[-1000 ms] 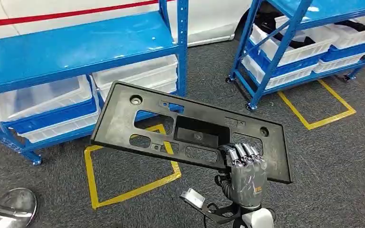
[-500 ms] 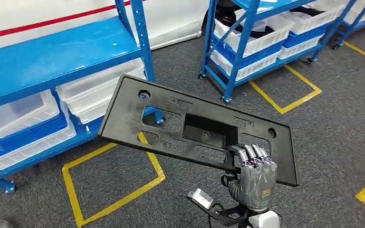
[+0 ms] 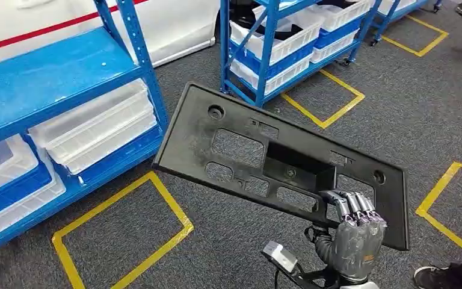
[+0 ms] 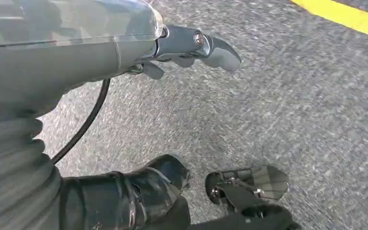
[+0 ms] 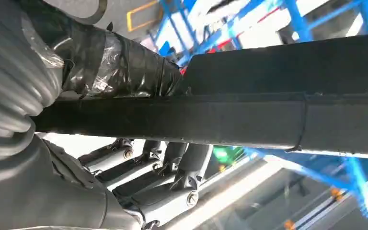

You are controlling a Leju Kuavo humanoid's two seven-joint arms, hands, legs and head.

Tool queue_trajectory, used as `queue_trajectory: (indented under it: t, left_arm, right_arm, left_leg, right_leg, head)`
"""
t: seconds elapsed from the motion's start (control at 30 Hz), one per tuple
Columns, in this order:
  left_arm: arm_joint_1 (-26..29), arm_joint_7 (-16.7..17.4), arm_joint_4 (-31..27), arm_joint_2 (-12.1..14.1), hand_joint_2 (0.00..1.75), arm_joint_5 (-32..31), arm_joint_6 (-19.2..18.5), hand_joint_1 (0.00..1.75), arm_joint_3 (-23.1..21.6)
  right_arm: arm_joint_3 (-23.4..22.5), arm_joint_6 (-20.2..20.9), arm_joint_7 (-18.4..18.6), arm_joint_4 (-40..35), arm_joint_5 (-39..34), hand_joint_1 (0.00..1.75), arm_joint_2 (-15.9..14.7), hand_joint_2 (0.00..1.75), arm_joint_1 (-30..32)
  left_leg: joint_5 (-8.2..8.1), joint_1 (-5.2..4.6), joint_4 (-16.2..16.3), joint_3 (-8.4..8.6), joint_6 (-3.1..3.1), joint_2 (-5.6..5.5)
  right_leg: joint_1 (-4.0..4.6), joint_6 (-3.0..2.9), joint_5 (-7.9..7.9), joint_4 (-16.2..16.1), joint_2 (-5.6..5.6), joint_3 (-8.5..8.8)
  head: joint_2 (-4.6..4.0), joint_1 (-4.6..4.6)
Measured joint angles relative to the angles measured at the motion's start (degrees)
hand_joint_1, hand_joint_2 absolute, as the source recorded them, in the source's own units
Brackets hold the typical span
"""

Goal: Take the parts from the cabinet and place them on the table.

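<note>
From up at my head, I am seeing my right robot hand (image 3: 354,232) gripping the lower edge of a long black panel (image 3: 264,156) near one end, so most of its length is sticking out unsupported over the grey carpet (image 3: 234,241), tilted up toward the blue racks (image 3: 138,48) with their white bins (image 3: 93,129). No tabletop is appearing in front of me yet, so I am judging this as the carrying leg of the job. To do it well, I should be keeping my wrist level and steering the far end well clear of the rack posts.

At my left wrist, my left robot hand (image 4: 194,48) is hanging over the carpet with its fingers apart and holding nothing.

At my right wrist, my thumb (image 5: 120,62) and fingers (image 5: 167,163) are clamping the panel's rim between them.
</note>
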Motion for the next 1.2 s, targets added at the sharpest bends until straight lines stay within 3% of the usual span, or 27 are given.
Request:
queue_trajectory:
  t: [0.13, 0.17, 0.2, 0.27, 0.3, 0.33, 0.37, 0.43, 0.47, 0.5, 0.57, 0.63, 0.67, 0.7, 0.73, 0.8, 0.83, 0.87, 0.9, 0.93, 0.97, 1.0, 1.03, 1.07, 1.13, 1.17, 1.2]
  left_arm:
    - [-0.2, -0.1, 0.0, 0.0, 1.75, 0.0, 0.0, 0.00, 0.3]
    - [-0.2, -0.1, 0.0, 0.0, 1.75, 0.0, 0.0, 0.00, 0.3]
    - [-0.2, -0.1, 0.0, 0.0, 1.75, 0.0, 0.0, 0.00, 0.4]
    - [0.1, -0.1, 0.0, 0.0, 1.75, 0.0, 0.0, 0.00, 0.5]
    - [0.2, -0.1, 0.0, 0.0, 1.75, 0.1, 0.0, 0.00, 0.6]
    - [0.3, -0.2, 0.0, 0.0, 1.75, 0.1, 0.0, 0.00, 0.7]
    - [0.4, -0.2, 0.0, 0.0, 1.75, 0.2, 0.0, 0.00, 0.7]
    - [0.3, -0.4, 0.0, 0.0, 1.75, 0.2, 0.0, 0.00, 0.9]
    - [0.3, -0.4, 0.0, 0.0, 1.75, 0.2, 0.0, 0.00, 1.0]
    - [0.5, -0.5, 0.0, 0.2, 1.75, 0.2, 0.0, 0.00, 1.1]
    - [0.3, -0.7, 0.0, 0.3, 1.75, 0.2, 0.0, 0.00, 1.2]
    - [0.2, -0.9, 0.0, 0.3, 1.75, 0.2, 0.0, 0.00, 1.2]
    - [0.2, -0.8, 0.0, 0.2, 1.75, 0.3, 0.0, 0.00, 1.2]
    - [0.3, -0.9, 0.0, 0.2, 1.75, 0.3, 0.0, 0.00, 1.2]
    - [0.4, -0.9, 0.0, 0.2, 1.75, 0.4, 0.0, 0.00, 1.2]
    - [0.6, -0.9, 0.0, 0.2, 1.75, 0.5, 0.0, 0.00, 1.4]
    - [0.7, -0.9, 0.0, 0.3, 1.75, 0.6, 0.0, 0.00, 1.4]
    - [0.7, -0.9, 0.0, 0.3, 1.75, 0.6, 0.0, 0.00, 1.4]
    - [0.6, -0.9, 0.0, 0.3, 1.75, 0.6, 0.0, 0.00, 1.4]
    - [0.6, -0.9, 0.0, 0.3, 1.75, 0.6, 0.0, 0.00, 1.4]
    - [0.6, -0.9, 0.0, 0.3, 1.75, 0.7, 0.0, 0.00, 1.4]
    - [0.6, -0.9, 0.0, 0.3, 1.75, 0.7, 0.0, 0.00, 1.4]
    - [0.6, -0.9, 0.0, 0.3, 1.75, 0.7, 0.0, 0.00, 1.5]
    - [0.6, -0.9, 0.0, 0.3, 1.75, 0.7, 0.0, 0.00, 1.5]
    - [0.2, -0.9, 0.0, 0.2, 1.75, 0.7, 0.0, 0.00, 1.6]
    - [0.2, -0.9, 0.0, 0.2, 1.75, 0.7, -0.1, 0.00, 1.6]
    - [0.1, -0.9, 0.0, 0.2, 1.75, 0.7, -0.1, 0.00, 1.6]
  right_arm:
    - [-2.3, 0.0, -0.4, -1.0, -0.4, 1.75, 1.2, 1.75, 0.8]
    - [-2.6, 0.0, -0.5, -1.3, -0.4, 1.75, 1.5, 1.75, 1.0]
    - [-2.8, 0.0, -0.5, -1.4, -0.4, 1.75, 1.6, 1.75, 1.0]
    - [-3.0, 0.0, -0.6, -1.4, -0.5, 1.75, 1.8, 1.75, 1.0]
    - [-3.2, 0.0, -0.7, -1.4, -0.5, 1.75, 1.8, 1.75, 1.1]
    - [-3.5, 0.0, -0.8, -1.4, -0.5, 1.75, 1.9, 1.75, 1.2]
    - [-3.8, 0.0, -1.2, -1.4, -0.7, 1.75, 1.9, 1.75, 1.3]
    - [-4.6, 0.0, -2.2, -1.5, -1.2, 1.75, 2.1, 1.75, 1.6]
    - [-5.0, 0.0, -2.9, -1.7, -1.6, 1.75, 2.4, 1.75, 1.8]
    - [-5.5, 0.0, -3.5, -1.8, -1.9, 1.75, 2.5, 1.75, 1.9]
    - [-6.5, 0.0, -4.4, -2.2, -2.8, 1.75, 2.7, 1.75, 2.2]
    - [-7.5, 0.0, -4.8, -2.7, -3.6, 1.75, 3.0, 1.75, 3.0]
    - [-8.0, 0.0, -4.8, -3.1, -4.0, 1.75, 3.0, 1.75, 3.2]
    - [-8.4, 0.0, -4.9, -3.4, -4.4, 1.75, 3.0, 1.75, 3.4]
    - [-8.7, 0.0, -4.9, -3.8, -4.8, 1.75, 3.1, 1.75, 3.4]
    - [-9.2, 0.0, -5.0, -4.1, -5.4, 1.75, 3.1, 1.75, 3.5]
    - [-9.6, 0.0, -5.1, -4.2, -5.8, 1.75, 3.2, 1.75, 3.6]
    - [-9.9, 0.0, -5.1, -4.4, -6.2, 1.75, 3.2, 1.75, 3.8]
    - [-10.3, 0.0, -5.2, -4.7, -6.5, 1.75, 3.3, 1.75, 4.0]
    - [-10.6, 0.0, -5.3, -5.0, -6.8, 1.75, 3.3, 1.75, 4.0]
    - [-10.7, 0.0, -5.3, -5.3, -7.0, 1.75, 3.4, 1.75, 4.1]
    - [-10.8, 0.0, -5.3, -5.5, -7.1, 1.75, 3.4, 1.75, 4.1]
    - [-10.9, 0.0, -5.3, -5.6, -7.1, 1.75, 3.5, 1.75, 4.1]
    - [-11.0, 0.0, -5.3, -5.9, -7.2, 1.75, 3.5, 1.75, 4.2]
    - [-11.4, 0.0, -5.3, -6.1, -7.2, 1.75, 3.6, 1.75, 4.4]
    - [-11.5, 0.0, -5.3, -6.3, -7.2, 1.75, 3.7, 1.75, 4.5]
    - [-11.6, 0.0, -5.3, -6.5, -7.2, 1.75, 3.9, 1.75, 4.6]
  left_leg:
    - [-0.36, 0.16, -0.2, 0.78, -1.17, 1.73]
    - [-1.28, 0.50, 0.6, 0.57, -1.66, -0.66]
    - [-3.04, 0.55, 2.8, -0.34, -1.59, -3.07]
    - [-7.62, 0.49, 11.7, -4.43, -1.49, -4.54]
    - [-9.09, 0.48, 16.1, -6.67, -1.47, -4.74]
    - [-9.10, 0.48, 18.3, -7.92, -1.39, -4.75]
    - [-7.97, 0.47, 17.9, -7.98, -1.23, -4.76]
    - [-2.38, 0.44, 9.7, -4.82, -0.60, -5.35]
    - [0.33, 0.38, 4.4, -2.64, -0.16, -6.75]
    - [0.15, 0.43, 2.1, -1.72, 0.27, -10.09]
    - [0.03, 0.22, 0.9, -1.25, 0.12, -9.59]
    - [0.23, 0.01, 0.7, -1.07, 0.47, -8.81]
    - [0.92, 0.85, -0.6, -0.58, 0.98, -7.79]
    - [1.11, 0.54, -1.0, -0.24, 1.13, -6.96]
    - [1.13, 0.46, -1.1, -0.12, 1.49, -6.17]
    - [0.93, 0.21, -1.0, -0.12, 1.72, -4.52]
    - [0.80, 0.20, -1.0, -0.12, 1.69, -3.57]
    - [0.70, 0.20, -1.0, -0.06, 1.62, -2.75]
    - [0.52, 0.20, -1.0, 0.07, 1.49, -2.00]
    - [0.28, 0.22, -0.9, 0.31, 1.25, -1.34]
    - [-0.05, 0.24, -0.8, 0.70, 0.97, -0.72]
    - [-0.42, 0.24, -0.7, 1.11, 0.58, -0.11]
    - [-0.73, -0.28, -0.5, 1.06, 0.13, 0.34]
    - [-0.80, -0.20, -0.5, 1.22, -0.12, 0.59]
    - [-0.82, -0.23, -0.7, 1.62, -0.57, 1.60]
    - [-1.07, -0.14, -0.7, 1.85, -0.97, 2.23]
    - [-1.88, 0.23, -0.3, 1.71, -1.26, 1.18]
  right_leg:
    - [0.01, -1.38, 0.14, -0.3, 2.56, -0.28]
    - [-0.31, -1.80, 0.38, -0.7, 3.09, -0.01]
    - [-0.34, -2.19, 0.41, -0.7, 3.53, -0.03]
    - [-0.17, -2.69, 0.46, -0.7, 4.68, -0.09]
    - [0.02, -2.78, 0.45, -0.7, 5.43, -0.11]
    - [0.17, -2.78, 0.45, -0.6, 6.24, -0.11]
    - [0.25, -2.79, 0.45, -0.5, 6.95, -0.06]
    - [0.40, -2.78, 0.44, -0.3, 8.79, 0.05]
    - [0.43, -2.75, 0.42, -0.2, 9.59, 0.11]
    - [0.40, -2.60, 0.39, -0.1, 10.13, -0.10]
    - [0.03, -1.82, 0.58, 0.0, 11.22, -0.65]
    - [-0.29, -1.04, 0.96, -0.5, 12.35, -0.69]
    - [0.03, -0.64, 0.92, -0.4, 12.26, -0.72]
    - [0.38, -0.49, 0.01, 0.8, 8.79, -1.14]
    - [0.31, -0.20, -2.05, 3.8, 6.28, -2.63]
    - [-0.09, 0.24, -6.15, 12.1, 4.84, -6.69]
    - [-0.37, 0.50, -7.24, 15.9, 4.65, -8.56]
    - [-0.64, 0.72, -6.81, 16.6, 4.55, -8.98]
    - [-0.91, 0.90, -5.15, 14.6, 4.33, -7.90]
    - [-1.10, 1.00, -2.90, 10.6, 3.87, -5.66]
    - [-1.16, 1.01, -0.44, 5.1, 2.66, -2.54]
    - [-1.07, 0.88, 0.44, 0.3, 0.43, 0.01]
    - [-0.10, 0.42, -0.22, -0.2, -0.89, 0.38]
    - [-0.22, -0.21, -0.08, -0.2, 0.26, 0.22]
    - [0.15, -0.68, -0.22, -0.2, 1.12, -0.08]
    - [-0.17, -1.23, -0.05, -0.5, 1.87, -0.14]
    - [-0.44, -1.67, 0.16, -0.9, 2.58, 0.31]
  head:
    - [0.00, -0.04]
    - [0.00, -0.04]
    - [0.00, -0.02]
    - [0.00, -0.04]
    - [0.00, -0.04]
    - [0.00, -0.02]
    - [0.00, -0.04]
    - [0.00, -0.04]
    - [0.00, -0.04]
    - [0.00, 0.04]
    - [0.00, -0.03]
    - [0.00, 0.00]
    - [0.00, -0.04]
    - [0.00, 0.07]
    - [0.00, 0.20]
    - [0.00, 0.22]
    - [0.00, 0.26]
    - [0.00, 0.20]
    - [0.00, 0.26]
    - [0.00, 0.22]
    - [0.00, 0.24]
    - [0.00, 0.24]
    - [0.00, 0.24]
    - [0.00, 0.15]
    - [0.00, 0.20]
    - [0.00, 0.20]
    - [0.00, 0.20]
